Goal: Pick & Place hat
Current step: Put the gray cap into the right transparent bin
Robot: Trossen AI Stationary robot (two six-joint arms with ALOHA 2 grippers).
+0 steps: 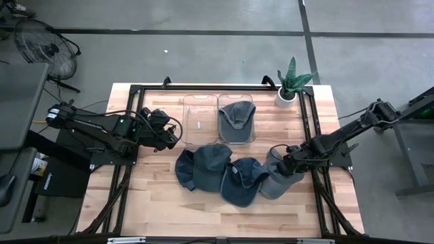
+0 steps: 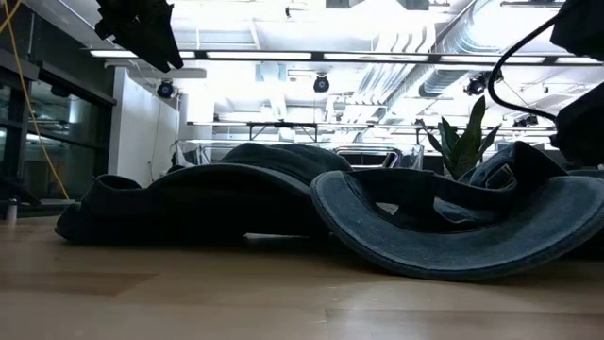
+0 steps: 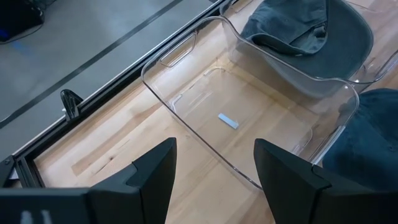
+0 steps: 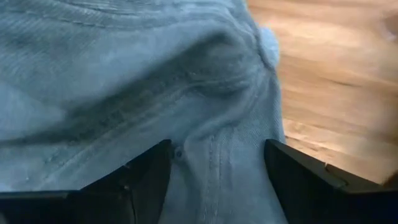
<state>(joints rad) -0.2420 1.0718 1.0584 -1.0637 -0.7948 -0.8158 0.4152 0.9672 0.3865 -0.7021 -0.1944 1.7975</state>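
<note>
I am seeing three caps lying in a row across the lower middle of the high view: a dark blue cap [image 1: 203,165] on the left, a blue cap [image 1: 242,181] overlapping it in the middle, and a grey cap [image 1: 278,177] on the right. The right gripper [image 1: 290,165] is hovering directly over the grey cap, its fingers spread wide with the crown filling the gap between them in the right wrist view. Farther up, the left gripper [image 1: 171,133] is waiting with jaws half open beside the empty clear bin [image 1: 199,119]. The neighbouring bin [image 1: 237,119] is holding a fourth grey cap [image 1: 237,122]. A potted plant [image 1: 291,83] is standing at the table's upper right corner.
</note>
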